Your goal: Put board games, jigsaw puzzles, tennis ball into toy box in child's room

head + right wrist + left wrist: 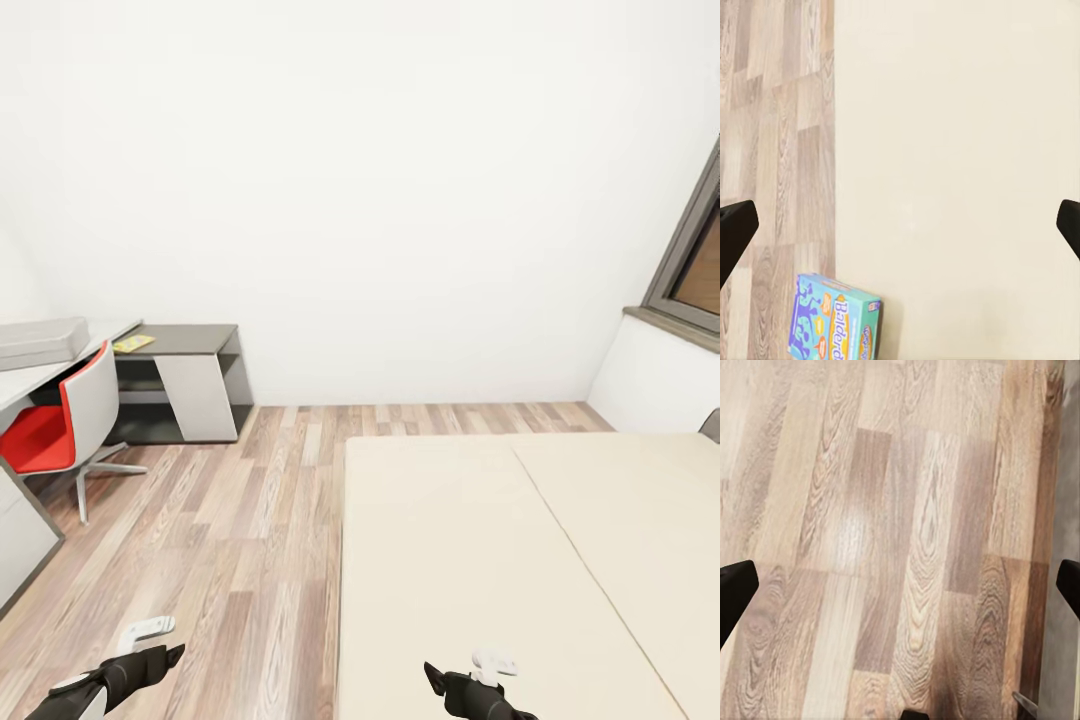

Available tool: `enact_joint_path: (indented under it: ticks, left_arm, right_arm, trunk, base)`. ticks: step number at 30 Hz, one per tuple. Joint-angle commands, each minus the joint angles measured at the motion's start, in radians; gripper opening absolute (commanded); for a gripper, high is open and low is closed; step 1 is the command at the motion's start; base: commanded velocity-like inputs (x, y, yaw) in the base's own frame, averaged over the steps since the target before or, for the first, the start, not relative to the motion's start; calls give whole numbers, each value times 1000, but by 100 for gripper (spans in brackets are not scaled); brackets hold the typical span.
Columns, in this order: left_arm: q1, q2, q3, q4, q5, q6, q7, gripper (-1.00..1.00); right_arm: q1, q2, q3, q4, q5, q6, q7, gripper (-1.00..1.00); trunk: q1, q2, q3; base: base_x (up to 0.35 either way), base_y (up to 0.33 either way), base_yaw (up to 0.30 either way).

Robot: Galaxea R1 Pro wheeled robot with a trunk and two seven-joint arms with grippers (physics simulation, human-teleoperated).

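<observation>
Blue game box [834,318] lay at the bed's [960,150] edge, just short of the right claw [900,225], which hung wide open, empty.

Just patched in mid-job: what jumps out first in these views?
The red chair at the desk stands out at the left of the head view. The big cream bed takes up the lower right. In the right wrist view, a blue board game lies at the bed's edge beside the wood floor.
</observation>
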Motion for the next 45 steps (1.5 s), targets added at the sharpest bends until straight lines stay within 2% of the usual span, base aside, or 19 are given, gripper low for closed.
enact_joint_path:
  ticks: [1,31,45]
  left_arm:
    - [0,0,6,-2,10,10,-6,100]
    - [0,-3,6,-2,10,10,-6,100]
    - [0,-3,6,-2,10,10,-6,100]
  right_arm:
    - [-1,1,-7,-2,-9,10,7,100]
    - [-1,1,-6,-1,-10,10,7,100]
    - [-1,1,-8,-2,-13,10,7,100]
  trunk:
    - [1,-2,-1]
    - [1,-2,47]
    - [1,-2,52]
  base:
    - [0,0,12]
    - [0,0,72]
    - [0,0,30]
